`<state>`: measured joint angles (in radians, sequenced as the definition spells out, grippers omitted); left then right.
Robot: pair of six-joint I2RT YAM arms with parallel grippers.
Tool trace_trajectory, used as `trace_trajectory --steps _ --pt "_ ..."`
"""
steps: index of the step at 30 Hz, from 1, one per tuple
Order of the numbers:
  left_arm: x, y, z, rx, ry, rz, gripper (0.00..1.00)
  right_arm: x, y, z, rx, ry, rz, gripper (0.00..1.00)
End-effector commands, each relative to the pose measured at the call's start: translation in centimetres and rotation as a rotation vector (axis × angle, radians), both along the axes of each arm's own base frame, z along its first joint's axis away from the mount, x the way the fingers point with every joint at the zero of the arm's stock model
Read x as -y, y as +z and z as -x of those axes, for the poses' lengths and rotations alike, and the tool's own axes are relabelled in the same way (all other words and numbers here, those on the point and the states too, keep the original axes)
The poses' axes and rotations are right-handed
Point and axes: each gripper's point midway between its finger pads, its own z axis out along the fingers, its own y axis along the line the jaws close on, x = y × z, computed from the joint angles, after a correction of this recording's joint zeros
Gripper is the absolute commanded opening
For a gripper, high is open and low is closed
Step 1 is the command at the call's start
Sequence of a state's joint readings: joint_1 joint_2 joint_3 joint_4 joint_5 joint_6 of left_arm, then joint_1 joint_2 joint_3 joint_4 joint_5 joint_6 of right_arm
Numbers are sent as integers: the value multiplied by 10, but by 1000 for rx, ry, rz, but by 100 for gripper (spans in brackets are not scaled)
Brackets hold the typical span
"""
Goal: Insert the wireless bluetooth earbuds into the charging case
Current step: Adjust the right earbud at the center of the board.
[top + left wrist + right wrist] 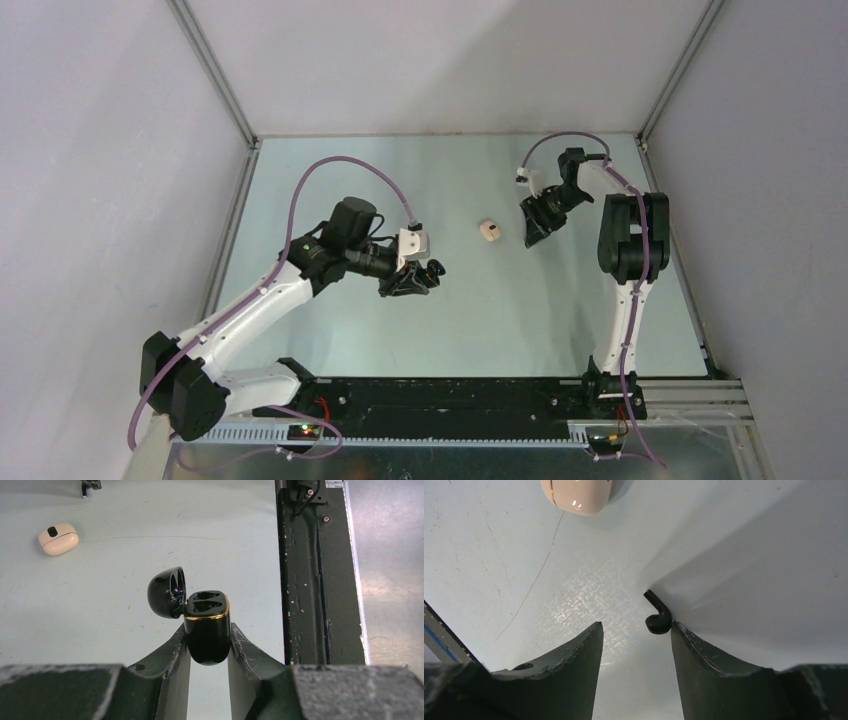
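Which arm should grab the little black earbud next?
Right. The right fingers are open with the black earbud lying between them, close to one tip; the left fingers are busy gripping the open black case.

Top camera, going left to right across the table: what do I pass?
In order: left gripper, shut on the open black case → beige case → right gripper, open.
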<state>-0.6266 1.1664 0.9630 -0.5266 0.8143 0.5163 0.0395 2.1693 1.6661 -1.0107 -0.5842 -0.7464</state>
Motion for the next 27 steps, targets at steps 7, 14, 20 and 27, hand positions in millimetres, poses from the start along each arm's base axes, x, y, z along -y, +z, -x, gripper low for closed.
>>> trace_trajectory --steps 7,14,20,27 --pt "3 8 1 39 -22 19 0 4 4 -6 58 -39 15 54" --pt "3 8 1 40 -24 17 0 12 5 -22 190 -66 86 54" --pt "3 8 1 39 -23 15 0 13 2 -22 211 -67 118 50" --pt "3 9 2 40 -26 15 0 8 2 -14 214 -44 112 49"
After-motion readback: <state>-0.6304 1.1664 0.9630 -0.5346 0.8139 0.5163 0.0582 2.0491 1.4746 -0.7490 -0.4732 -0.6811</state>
